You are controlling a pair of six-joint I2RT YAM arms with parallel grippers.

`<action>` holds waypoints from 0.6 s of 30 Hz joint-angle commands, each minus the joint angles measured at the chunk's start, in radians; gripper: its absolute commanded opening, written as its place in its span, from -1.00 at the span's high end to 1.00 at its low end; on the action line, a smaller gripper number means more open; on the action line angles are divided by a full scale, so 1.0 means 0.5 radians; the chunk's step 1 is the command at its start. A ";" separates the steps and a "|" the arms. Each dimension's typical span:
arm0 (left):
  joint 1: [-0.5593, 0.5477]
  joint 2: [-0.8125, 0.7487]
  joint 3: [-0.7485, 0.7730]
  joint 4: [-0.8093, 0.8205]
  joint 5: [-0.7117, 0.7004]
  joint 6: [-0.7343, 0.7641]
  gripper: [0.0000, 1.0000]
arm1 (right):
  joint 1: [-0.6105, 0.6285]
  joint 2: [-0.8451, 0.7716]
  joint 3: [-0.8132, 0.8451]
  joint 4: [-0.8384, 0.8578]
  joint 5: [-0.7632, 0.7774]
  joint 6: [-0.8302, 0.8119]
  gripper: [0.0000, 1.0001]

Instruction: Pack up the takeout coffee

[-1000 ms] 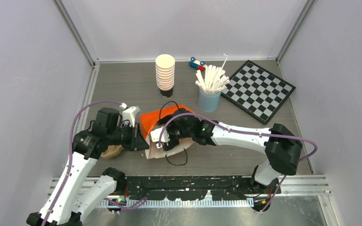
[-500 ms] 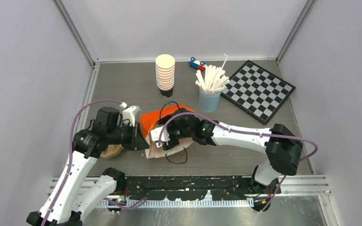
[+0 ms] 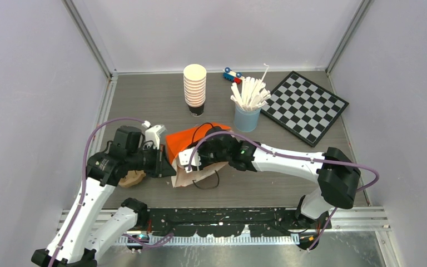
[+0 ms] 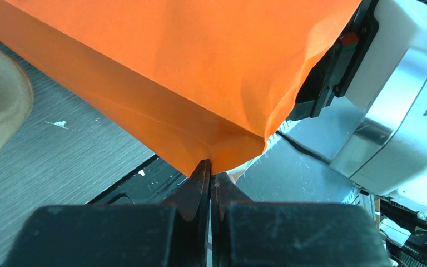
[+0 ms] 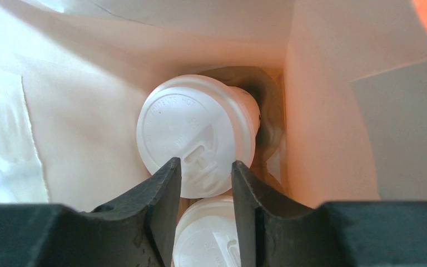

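both takeout coffees sit inside the orange paper bag [image 3: 180,142], which lies on the table [image 3: 144,100] between my two arms, its pale inside showing at the near end.

looking in through my right wrist, the far cup [image 5: 197,133] shows me its round white sip lid almost face-on. its long axis runs away from me, down into the bag, lid toward the mouth. it leans a little, and a strip of its paper side shows to the right of the lid. the near cup [image 5: 205,239] sits just below it in that view, lid facing me the same way round. its top edge is tucked under the far lid's rim as i see it. whether the two touch i cannot tell.

my right claw [image 5: 205,166] reaches into the bag's mouth. its fingers [image 5: 164,192] stand about half spread, the gap narrower than a lid, crossing the lower edge of the far cup's lid. nothing is gripped between them. whether the tips rest on the lid i cannot tell.

my left claw [image 4: 209,179] is pressed together, pinching a corner of the bag's orange paper at the bag's left side.
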 commanded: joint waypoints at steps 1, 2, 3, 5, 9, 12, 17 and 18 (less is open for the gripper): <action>0.008 0.015 0.075 0.013 0.003 0.047 1.00 | -0.005 -0.081 0.114 -0.037 -0.098 0.017 0.23; 0.008 0.020 0.075 0.011 0.004 0.047 1.00 | -0.003 -0.071 0.117 -0.049 -0.114 0.017 0.29; 0.008 0.024 0.077 0.011 0.005 0.048 1.00 | -0.003 -0.061 0.117 -0.047 -0.122 0.019 0.34; 0.007 0.033 0.082 0.010 0.006 0.049 1.00 | 0.002 -0.036 0.119 -0.022 -0.132 0.027 0.38; 0.008 0.043 0.080 0.015 0.011 0.044 1.00 | 0.005 0.021 0.140 0.044 -0.139 0.044 0.45; 0.008 0.052 0.093 0.013 0.007 0.047 1.00 | 0.010 0.059 0.141 0.079 -0.142 0.060 0.48; 0.008 0.053 0.095 0.013 0.007 0.044 1.00 | 0.015 0.123 0.143 0.248 -0.134 0.101 0.50; 0.008 0.053 0.093 0.013 0.008 0.042 1.00 | 0.016 0.138 0.149 0.263 -0.134 0.109 0.49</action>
